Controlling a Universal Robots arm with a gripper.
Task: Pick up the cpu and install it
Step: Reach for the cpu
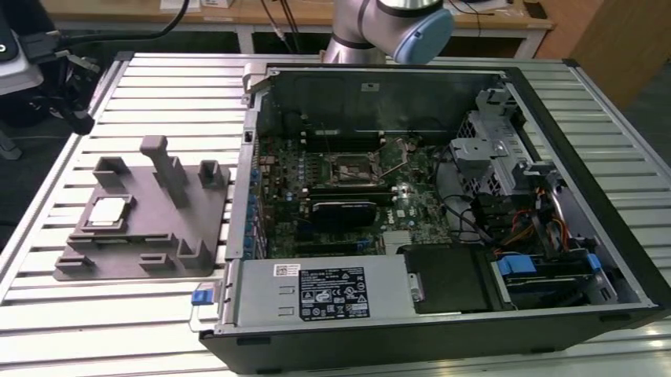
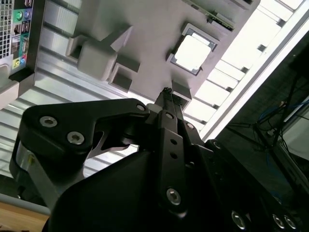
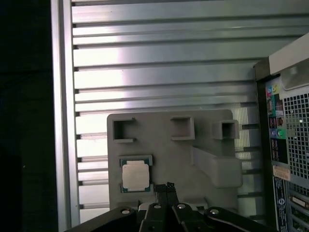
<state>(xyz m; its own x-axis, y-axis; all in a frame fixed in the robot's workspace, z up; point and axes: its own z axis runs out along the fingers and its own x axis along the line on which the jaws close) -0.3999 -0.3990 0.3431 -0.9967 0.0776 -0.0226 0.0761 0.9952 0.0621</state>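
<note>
Pick-up step, as you stand: your gripper (image 3: 164, 186) hangs over the grey holder (image 3: 181, 157), jaws pressed together and empty, tips near the cpu (image 3: 135, 175) but apart from it. The cpu lies flat in its recess on the holder, which sits on the worktop (image 1: 157, 86) to the exterior view's left of the open computer case (image 1: 243, 157). It is a small square with a silvery-white top. A grasp likely calls for spread jaws straddling its edges.

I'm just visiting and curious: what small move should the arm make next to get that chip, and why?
Probably shift the gripper sideways until it centres over the cpu. In the first wrist view the chip lies in the grey fixture, off to one side of the gripper's tip.
</note>
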